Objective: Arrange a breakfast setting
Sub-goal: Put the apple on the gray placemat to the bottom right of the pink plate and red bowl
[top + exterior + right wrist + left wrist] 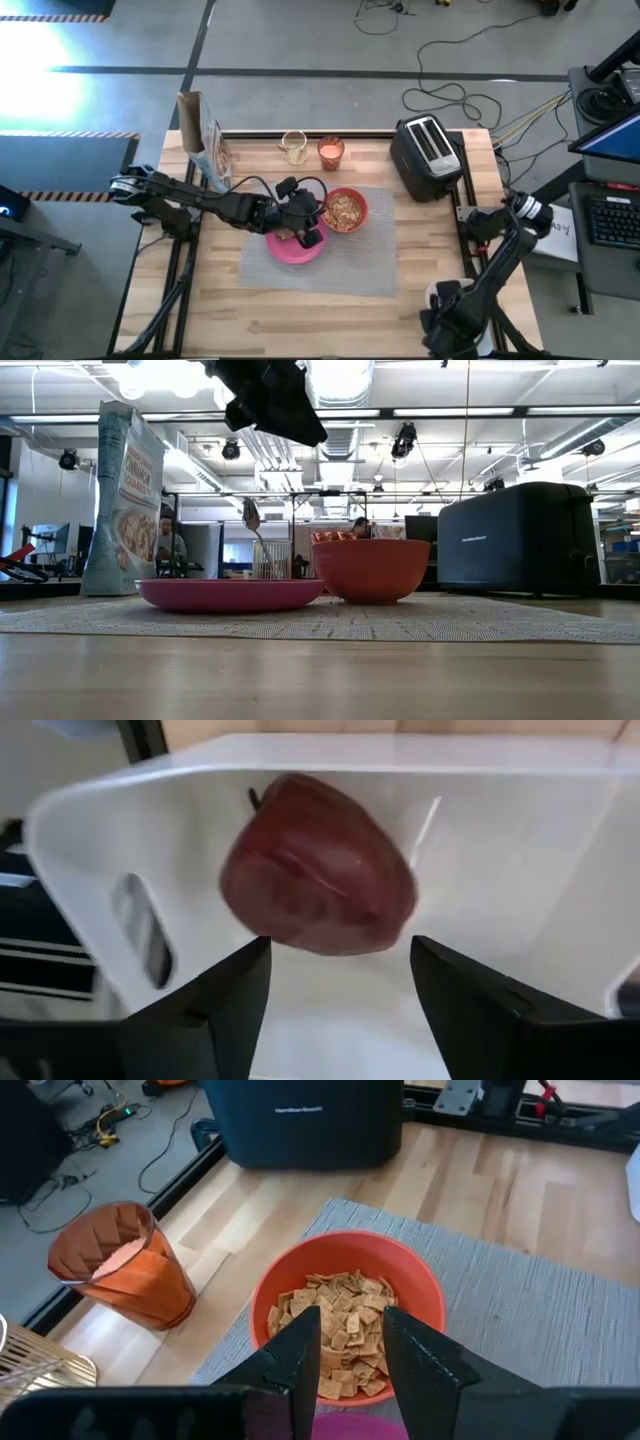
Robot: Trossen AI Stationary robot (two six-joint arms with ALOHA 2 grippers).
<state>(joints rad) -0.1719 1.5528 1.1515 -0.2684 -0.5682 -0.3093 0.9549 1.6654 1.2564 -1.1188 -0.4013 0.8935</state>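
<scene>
A grey woven placemat [340, 262] lies mid-table. On it stand a round pink plate [290, 250] and a red bowl [346, 210] full of cereal squares [345, 1320]. A glass of orange drink [331, 152] stands behind the mat. A metal spoon [252, 520] stands upright behind the plate, seemingly in the gold wire cup. My left gripper [351, 1352] is open and empty above the plate's edge by the bowl. My right gripper [340, 995] is open over the table's near right corner [447, 300], its fingers on either side of a dark red apple [318, 865] lying in a white tub [520, 840]. No toast slice shows.
A black toaster [428, 155] stands at the far right of the table and a cereal box [205, 150] at the far left. The near half of the wooden table [330, 320] is bare but for the white tub and part of the mat.
</scene>
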